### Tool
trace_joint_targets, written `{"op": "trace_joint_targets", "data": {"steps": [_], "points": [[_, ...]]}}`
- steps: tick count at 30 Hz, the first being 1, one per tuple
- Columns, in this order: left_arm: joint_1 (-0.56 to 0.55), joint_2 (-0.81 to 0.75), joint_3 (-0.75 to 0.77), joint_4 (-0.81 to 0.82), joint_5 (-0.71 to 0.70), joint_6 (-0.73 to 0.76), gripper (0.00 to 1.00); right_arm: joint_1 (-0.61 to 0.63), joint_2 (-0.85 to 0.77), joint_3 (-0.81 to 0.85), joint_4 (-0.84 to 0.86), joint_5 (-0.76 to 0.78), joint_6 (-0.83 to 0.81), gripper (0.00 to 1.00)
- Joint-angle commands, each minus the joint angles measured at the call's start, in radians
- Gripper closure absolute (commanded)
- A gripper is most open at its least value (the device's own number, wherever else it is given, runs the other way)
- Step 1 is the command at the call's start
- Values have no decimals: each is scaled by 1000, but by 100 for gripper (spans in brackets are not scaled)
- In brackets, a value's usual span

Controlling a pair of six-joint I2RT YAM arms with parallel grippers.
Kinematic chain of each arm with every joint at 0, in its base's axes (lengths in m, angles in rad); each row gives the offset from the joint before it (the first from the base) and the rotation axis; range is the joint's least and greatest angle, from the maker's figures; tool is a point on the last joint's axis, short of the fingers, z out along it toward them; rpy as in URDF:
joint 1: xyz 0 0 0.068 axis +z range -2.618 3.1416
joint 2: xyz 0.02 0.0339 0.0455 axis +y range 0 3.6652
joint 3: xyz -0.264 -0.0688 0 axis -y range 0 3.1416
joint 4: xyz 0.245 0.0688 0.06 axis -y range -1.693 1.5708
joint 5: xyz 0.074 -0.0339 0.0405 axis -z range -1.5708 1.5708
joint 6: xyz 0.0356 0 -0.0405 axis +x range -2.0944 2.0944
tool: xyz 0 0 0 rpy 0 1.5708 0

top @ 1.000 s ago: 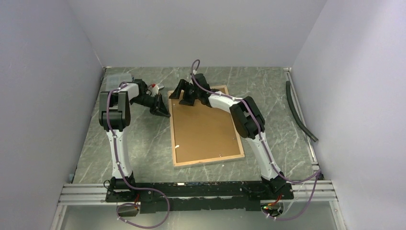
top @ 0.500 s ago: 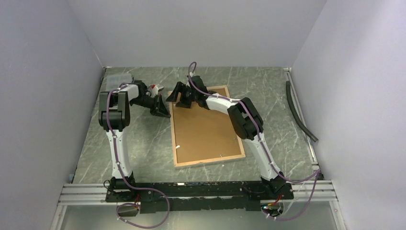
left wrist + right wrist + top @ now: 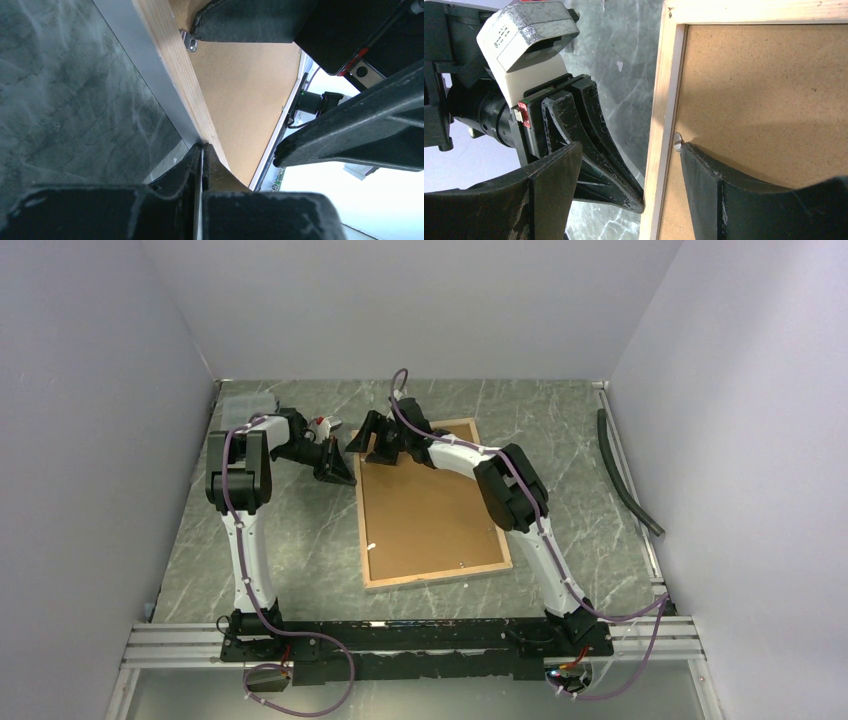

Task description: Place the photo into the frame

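The frame (image 3: 436, 575) lies face down at the table's middle, its light wood back up, with the brown backing board (image 3: 425, 515) set in it. The photo is hidden. My left gripper (image 3: 345, 478) is shut, and its tips (image 3: 202, 147) touch the outer side of the frame's left border (image 3: 175, 75). My right gripper (image 3: 368, 448) is open and straddles that same border (image 3: 659, 125) near the far left corner. One of its fingers (image 3: 724, 195) rests on the backing board (image 3: 764, 100) beside a small metal clip (image 3: 677, 141). The other finger (image 3: 549, 195) hangs outside the frame, beyond the left gripper's tips (image 3: 636, 197).
A black hose (image 3: 625, 475) lies along the right wall. A clear plastic piece (image 3: 245, 405) sits in the far left corner. Grey walls close three sides. The arms' rail (image 3: 400, 635) runs along the near edge.
My right gripper has shifted only slightly and is still across the frame's left border. The left gripper has stayed against the frame's edge.
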Motion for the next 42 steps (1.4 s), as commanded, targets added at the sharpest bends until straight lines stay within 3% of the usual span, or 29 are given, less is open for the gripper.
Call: {"op": "trace_joint_targets", "data": {"steps": [1,28,36,39,42], "points": [[-25,-2,-31,8,-106,37,93,27,34,25,-33,3,-3,24],[-22,-17,-22,-13,-117,55,95,19,38,83,-12,-76,-74,23],[-7,-70,-20,-54,-110,77,95,-61,-137,60,-13,-89,-117,12],[-9,-124,-60,-58,-190,134,95,-134,-269,-78,10,-47,-113,1],[-14,-173,-109,-85,-243,199,95,-221,-408,-252,11,20,-119,0]]}}
